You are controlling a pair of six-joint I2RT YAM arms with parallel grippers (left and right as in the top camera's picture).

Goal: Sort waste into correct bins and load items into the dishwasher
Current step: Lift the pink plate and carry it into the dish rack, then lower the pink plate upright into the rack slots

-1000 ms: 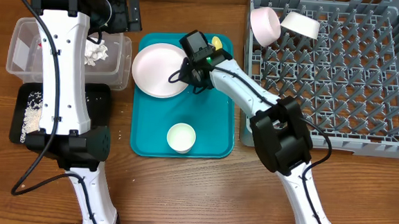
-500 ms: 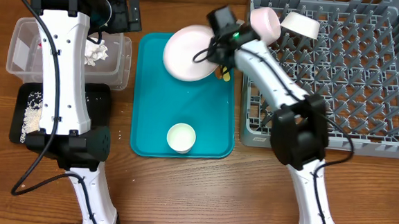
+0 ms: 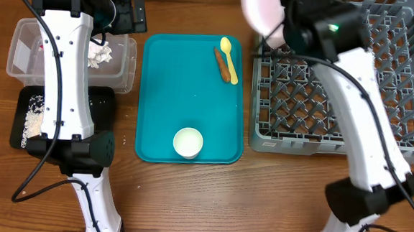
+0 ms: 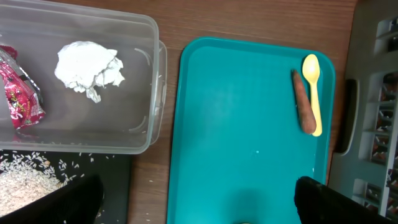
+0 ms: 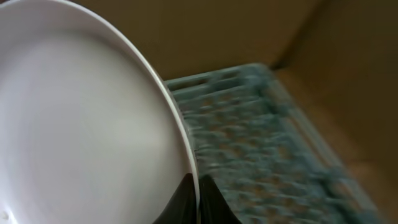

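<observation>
My right gripper [image 5: 198,194] is shut on the rim of the large white-pink plate [image 5: 81,124] and holds it tilted, high over the far-left corner of the grey dish rack [image 5: 249,137]. In the overhead view the plate [image 3: 260,8] is at the top, beside the right gripper [image 3: 284,26], above the rack [image 3: 352,103]. The bowls are hidden behind the arm. The yellow spoon [image 3: 225,48], the orange carrot piece [image 3: 226,67] and the white cup [image 3: 188,142] are on the teal tray [image 3: 165,92]. My left gripper [image 4: 199,208] is open and empty, over the tray's left edge.
The clear tub [image 4: 143,74] holds the crumpled napkin [image 4: 87,67] and the red wrapper [image 4: 18,99]. The black tray [image 3: 100,102] in front of it holds rice grains [image 3: 31,116]. The left arm crosses over both bins in the overhead view.
My right gripper has lifted the plate off the teal tray and carried it up and right to the rack's corner. The carrot and spoon now show. The left arm has not moved.
</observation>
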